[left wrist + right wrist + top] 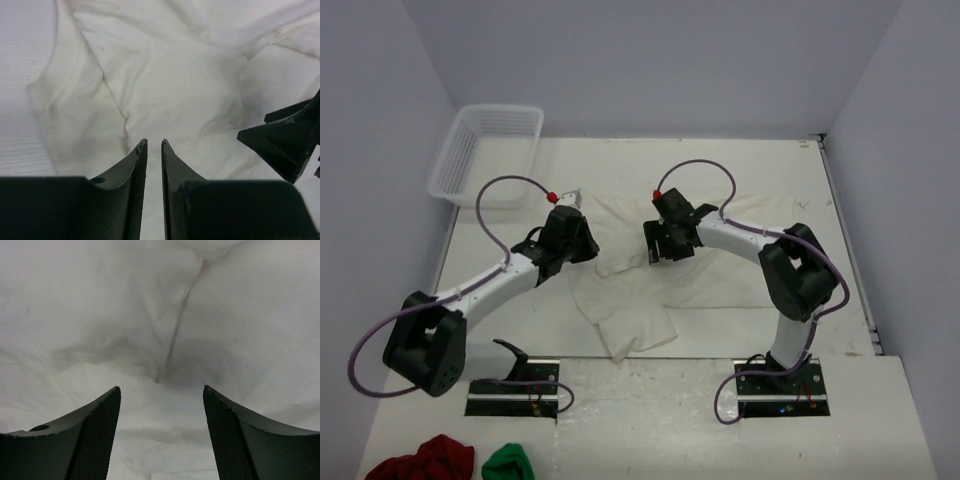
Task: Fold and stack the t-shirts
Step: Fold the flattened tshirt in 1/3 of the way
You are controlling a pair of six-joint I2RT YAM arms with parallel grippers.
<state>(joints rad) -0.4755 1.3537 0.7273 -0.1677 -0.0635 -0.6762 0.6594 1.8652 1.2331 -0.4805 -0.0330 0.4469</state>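
At the lower left of the top view lay a dark red cloth bundle [422,458] and a green cloth bundle [510,465]. Mid-frame, the off-white t-shirt [635,300] sprawled rumpled on the table between the arms. The left gripper [152,147] hung over it, closed to a slit with nothing in it. The right gripper [160,392] gaped wide and empty above a seam. The cotton looked light, limp and creased, so a hem or shoulder edge seemed the best pinch. A white basket [490,150] sat upper left.
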